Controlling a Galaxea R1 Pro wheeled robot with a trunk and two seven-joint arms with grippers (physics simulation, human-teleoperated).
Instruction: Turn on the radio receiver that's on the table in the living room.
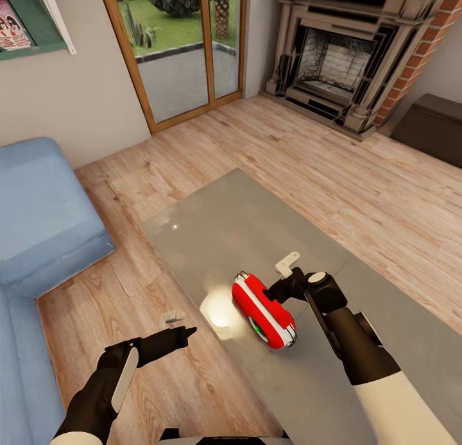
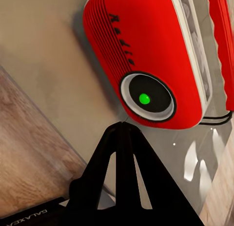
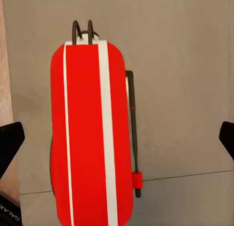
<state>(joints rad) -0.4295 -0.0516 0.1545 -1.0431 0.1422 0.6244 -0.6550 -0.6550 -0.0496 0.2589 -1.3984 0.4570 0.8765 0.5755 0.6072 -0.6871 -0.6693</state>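
Partly cropped red radio receiver (image 3: 92,138) on table (image 1: 212,233), right hand (image 3: 117,138) spread wide, left hand (image 2: 127,131) closed, not touching dial.

Not much to read here. The red radio (image 2: 146,55) has the word "Radio" in dark script on its front, running along the ribbed part just beside the round dial (image 2: 147,97); it reads sideways in the left wrist view. The dial itself has a green dot in the middle, no numbers I can make out.

Near the radio, at the edge of both wrist views, there's white lettering on black robot casing (image 2: 34,217) that looks like the start of "GALAXEA", cut off.

There's also a poster (image 1: 11,28) on the wall above the blue sofa (image 1: 45,208), way too small to read any text.
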